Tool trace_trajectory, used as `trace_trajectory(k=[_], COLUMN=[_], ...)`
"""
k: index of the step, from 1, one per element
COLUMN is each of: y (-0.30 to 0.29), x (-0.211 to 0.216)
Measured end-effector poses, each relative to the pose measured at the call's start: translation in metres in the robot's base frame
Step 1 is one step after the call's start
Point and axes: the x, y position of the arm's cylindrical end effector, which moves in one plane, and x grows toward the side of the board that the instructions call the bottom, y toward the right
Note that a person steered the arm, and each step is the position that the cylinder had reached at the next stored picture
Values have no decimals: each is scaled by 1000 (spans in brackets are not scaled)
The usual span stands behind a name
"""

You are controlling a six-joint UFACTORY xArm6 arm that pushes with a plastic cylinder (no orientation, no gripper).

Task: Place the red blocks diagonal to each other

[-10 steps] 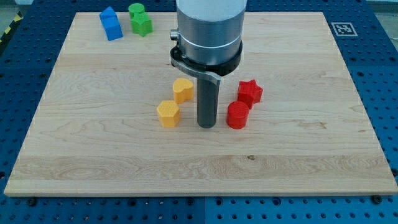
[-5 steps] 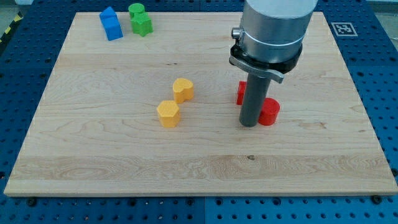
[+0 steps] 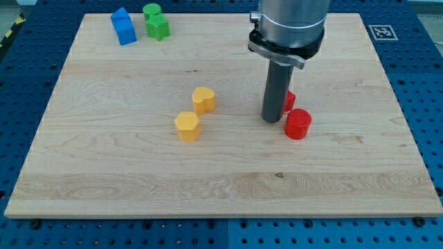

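Observation:
A red round block (image 3: 298,124) sits right of the board's middle. A red star block (image 3: 289,101) lies just up and left of it, mostly hidden behind my rod. My tip (image 3: 272,120) rests on the board just left of the round red block, with a small gap, in front of the star block. Whether the rod touches the star block cannot be told.
A yellow heart block (image 3: 203,99) and a yellow hexagon block (image 3: 187,126) sit left of the tip. Two blue blocks (image 3: 123,26) and two green blocks (image 3: 156,21) stand at the top left of the wooden board (image 3: 104,159). A marker tag (image 3: 381,32) is at the top right.
My tip swept right, pushing the round red block to the right, then drew back slightly up and left, leaving a gap. The red star stayed about where it was.

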Motion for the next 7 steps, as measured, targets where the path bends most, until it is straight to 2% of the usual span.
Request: trace_trajectory(k=[2, 3, 4, 5, 6, 7], y=[30, 23, -15, -51, -116, -187], x=[16, 17, 35, 74, 110, 98])
